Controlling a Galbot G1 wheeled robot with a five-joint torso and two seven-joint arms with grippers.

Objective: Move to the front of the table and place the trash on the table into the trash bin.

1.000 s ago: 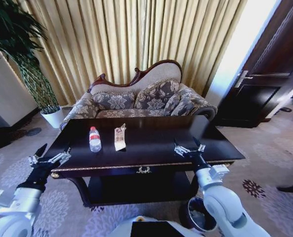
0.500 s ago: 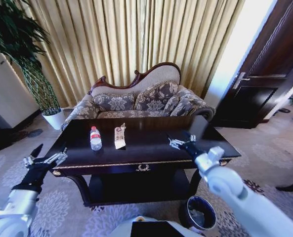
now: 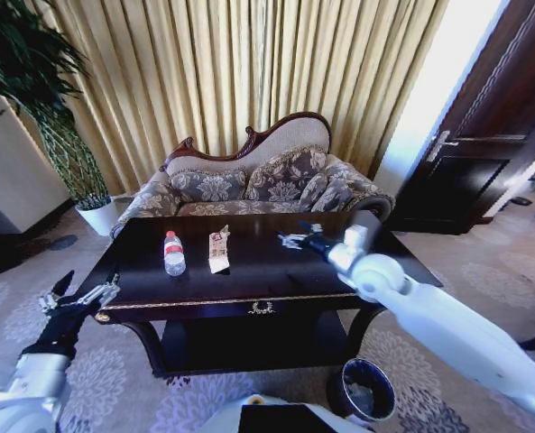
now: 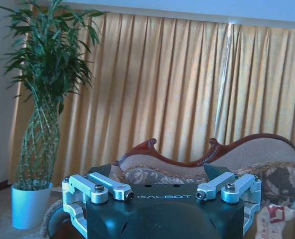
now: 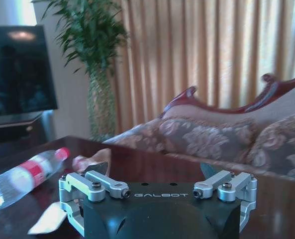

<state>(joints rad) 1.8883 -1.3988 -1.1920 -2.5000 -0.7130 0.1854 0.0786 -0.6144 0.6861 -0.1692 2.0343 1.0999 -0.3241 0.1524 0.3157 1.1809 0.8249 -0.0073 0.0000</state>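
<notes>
Since half a second ago the right arm has swung further in over the table; the right gripper has gone from the front right part of the top to a spot over the middle, nearer the trash. The left gripper has shifted a little and sits off the table's left front corner, clear of the edge.

Right gripper: fingers spread wide, nothing between them, touching nothing. Right wrist view confirms it: both finger pairs stand apart with the tabletop in the gap. Left gripper: also spread wide and empty, and the left wrist view shows its fingers apart.

Trash: clear bottle with red cap and red label lies on the left half of the tabletop. Beige wrapper lies just beside it, on the side toward the right gripper. In the right wrist view, bottle and wrapper lie ahead of the fingers, apart from them.

Trash bin: dark, round, on the carpet below the table's right front corner, clear of the right forearm.

Hard to make out: the wrapper's lower part is cut off by the gripper body in the right wrist view. Bin contents unclear.
</notes>
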